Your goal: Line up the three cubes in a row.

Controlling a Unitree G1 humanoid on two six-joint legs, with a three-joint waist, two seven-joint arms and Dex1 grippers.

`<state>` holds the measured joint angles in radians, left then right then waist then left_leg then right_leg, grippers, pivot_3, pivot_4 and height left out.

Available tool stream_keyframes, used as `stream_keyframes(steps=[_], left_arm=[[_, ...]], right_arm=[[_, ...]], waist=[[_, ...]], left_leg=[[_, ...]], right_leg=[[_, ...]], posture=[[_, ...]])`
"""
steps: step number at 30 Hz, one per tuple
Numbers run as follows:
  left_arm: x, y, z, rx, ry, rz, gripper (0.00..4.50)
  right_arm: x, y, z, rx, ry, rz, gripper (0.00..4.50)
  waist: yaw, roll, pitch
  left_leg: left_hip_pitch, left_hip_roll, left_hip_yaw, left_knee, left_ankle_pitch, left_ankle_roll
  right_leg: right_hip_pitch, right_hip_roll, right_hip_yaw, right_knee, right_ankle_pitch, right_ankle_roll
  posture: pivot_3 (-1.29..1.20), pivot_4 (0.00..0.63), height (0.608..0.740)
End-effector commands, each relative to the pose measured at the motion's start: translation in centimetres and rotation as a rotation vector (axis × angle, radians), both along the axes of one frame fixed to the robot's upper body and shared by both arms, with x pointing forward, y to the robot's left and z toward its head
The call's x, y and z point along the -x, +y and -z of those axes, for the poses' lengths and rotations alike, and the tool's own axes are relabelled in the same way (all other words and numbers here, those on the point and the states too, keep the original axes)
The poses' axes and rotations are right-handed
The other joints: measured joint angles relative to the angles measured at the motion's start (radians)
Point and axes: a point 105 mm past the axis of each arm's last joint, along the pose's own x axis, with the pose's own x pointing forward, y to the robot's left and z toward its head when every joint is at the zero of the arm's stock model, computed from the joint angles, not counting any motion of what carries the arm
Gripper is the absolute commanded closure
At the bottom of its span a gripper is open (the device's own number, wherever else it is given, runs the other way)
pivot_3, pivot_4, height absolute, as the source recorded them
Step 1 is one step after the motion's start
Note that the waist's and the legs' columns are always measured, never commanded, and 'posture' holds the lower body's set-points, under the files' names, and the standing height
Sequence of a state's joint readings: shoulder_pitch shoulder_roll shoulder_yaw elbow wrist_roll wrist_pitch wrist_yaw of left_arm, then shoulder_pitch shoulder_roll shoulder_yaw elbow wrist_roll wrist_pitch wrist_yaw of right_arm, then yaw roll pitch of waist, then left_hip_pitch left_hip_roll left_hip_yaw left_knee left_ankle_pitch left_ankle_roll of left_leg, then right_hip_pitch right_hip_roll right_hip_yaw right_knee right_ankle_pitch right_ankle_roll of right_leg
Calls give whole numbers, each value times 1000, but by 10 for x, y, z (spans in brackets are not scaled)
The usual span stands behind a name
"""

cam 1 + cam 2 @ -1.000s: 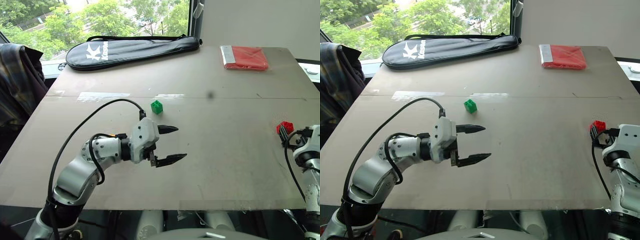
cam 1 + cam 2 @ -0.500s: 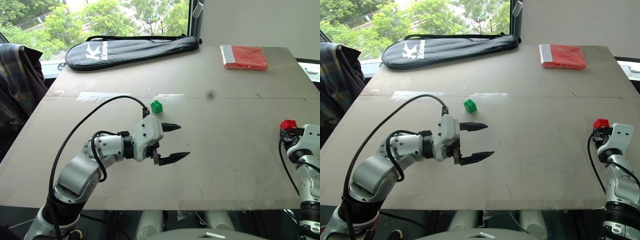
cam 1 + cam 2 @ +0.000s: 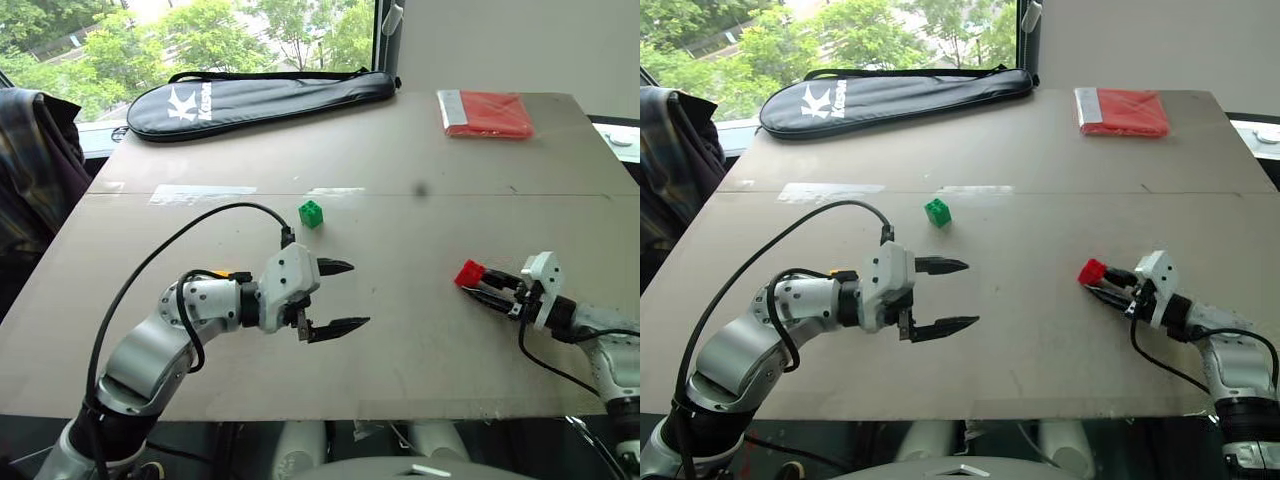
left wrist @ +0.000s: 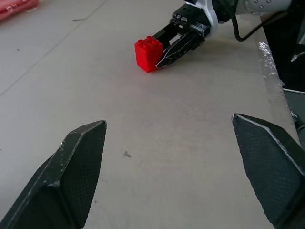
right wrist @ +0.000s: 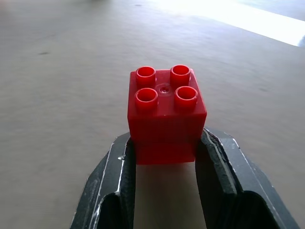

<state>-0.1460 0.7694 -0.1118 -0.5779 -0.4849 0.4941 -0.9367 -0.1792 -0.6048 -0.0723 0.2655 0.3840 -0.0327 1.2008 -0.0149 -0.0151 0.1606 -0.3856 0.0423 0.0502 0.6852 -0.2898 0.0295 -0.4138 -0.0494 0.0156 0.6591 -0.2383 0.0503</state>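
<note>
Your right tool (image 3: 484, 287) is clamped on the red cube (image 3: 468, 273), fingers pressed against its two sides, studs up, its base on or just above the counter (image 3: 420, 150). Your left tool (image 3: 338, 296) hangs over the counter with its fingers spread wide and nothing between them, pointing toward the red cube. You'll find the green cube (image 3: 311, 213) just beyond the left tool, well apart from the red cube.

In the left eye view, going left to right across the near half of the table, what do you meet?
Left claw, open → green cube set just behind it → red cube → right claw, shut on the red cube.
</note>
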Motion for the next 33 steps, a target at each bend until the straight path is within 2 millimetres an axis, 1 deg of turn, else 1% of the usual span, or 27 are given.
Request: stream_keyframes(steps=[1, 2, 5, 9, 13, 15, 17, 19, 21, 24, 25, 26, 27, 30, 33], left_arm=[[1, 15, -5, -33, -62, -12, 162], [2, 19, -5, -40, -67, -15, 162], [4, 25, -5, -42, -79, -23, 162], [6, 29, -7, -35, -92, -51, 162], [8, 30, -7, -27, -95, -70, 162], [9, 29, -6, -24, -95, -73, 162], [9, 29, -6, -21, -95, -79, 162], [9, 28, -6, -17, -96, -84, 162], [9, 28, -5, -14, -96, -86, 162], [10, 28, -5, -15, -93, -87, 162], [10, 28, -4, -15, -91, -87, 162], [10, 29, -4, -15, -90, -86, 162], [10, 29, -4, -15, -88, -87, 162], [10, 29, -3, -9, -84, -91, 162], [8, 30, -2, 28, -72, -141, 162]], right_arm=[[4, 8, 0, 59, -25, -241, 3262], [3, 9, 3, 72, -11, -300, 3262], [0, 9, 9, 109, -11, -397, 3262], [-12, 9, 10, 157, -34, -421, 3262], [-22, 11, 3, 149, -27, -417, 3262], [-24, 12, 4, 147, -18, -417, 3262], [-22, 12, 9, 175, 6, -434, 3262], [-23, 12, 11, 168, 31, -429, 3262], [-24, 13, 12, 163, 46, -427, 2228], [-24, 12, 14, 169, 65, -424, 1069], [-24, 11, 15, 168, 74, -418, 538], [-25, 10, 14, 166, 71, -411, 389], [-26, 9, 14, 163, 63, -401, 56], [-28, 7, 11, 141, 54, -380, 56], [-28, 5, 7, 117, 20, -363, 56]], waist=[[0, -1, 2], [1, 0, 3], [1, 0, 5], [3, 0, 5], [0, 0, 5], [1, 0, 5], [1, 0, 5], [1, 0, 5], [1, 0, 5], [0, 0, 5], [0, -1, 5], [0, -1, 5], [0, -1, 5], [1, -1, 5], [2, -1, 5]], left_leg=[[0, 0, 0, 0, 0, 0], [0, 0, 0, 0, 0, 0], [-1, 0, 0, 0, 0, 0], [-1, 0, 0, 0, 0, 0], [0, 0, 1, 0, 0, 0], [1, 0, 1, 0, 0, 0], [1, 0, 1, 0, 0, 0], [2, 1, 1, 0, 0, 0], [2, 1, 1, 0, 0, 0], [3, 1, 1, 0, 0, 0], [3, 1, 1, 1, 0, 0], [4, 1, 1, 1, 0, 0], [4, 1, 2, 1, 0, -1], [5, 1, 2, 3, 1, -1], [5, 1, 2, 3, 2, -2]], right_leg=[[0, 0, 0, 0, 0, 0], [0, 0, 0, 0, 0, 0], [0, 0, -1, 0, 0, 0], [0, -1, -1, -1, 0, 0], [0, -1, 0, 0, 0, -1], [1, -1, 0, 1, 0, -1], [1, -1, 0, 2, 0, -1], [2, -1, 0, 2, 0, -1], [2, -1, 0, 2, 0, -1], [3, -1, 0, 2, 0, -1], [3, -1, 0, 2, 0, -1], [3, -1, 0, 2, 1, -2], [3, -1, 1, 2, 1, -2], [4, -1, 1, 2, 0, -5], [5, -2, 1, 3, 1, -5]], posture=[[0, 150, 708], [0, 150, 708], [0, 150, 708], [0, 150, 708], [0, 150, 708], [0, 150, 708], [0, 150, 708], [0, 150, 708], [0, 150, 708], [0, 150, 708], [0, 150, 708], [0, 150, 708], [0, 150, 708], [0, 150, 708], [0, 150, 708]])
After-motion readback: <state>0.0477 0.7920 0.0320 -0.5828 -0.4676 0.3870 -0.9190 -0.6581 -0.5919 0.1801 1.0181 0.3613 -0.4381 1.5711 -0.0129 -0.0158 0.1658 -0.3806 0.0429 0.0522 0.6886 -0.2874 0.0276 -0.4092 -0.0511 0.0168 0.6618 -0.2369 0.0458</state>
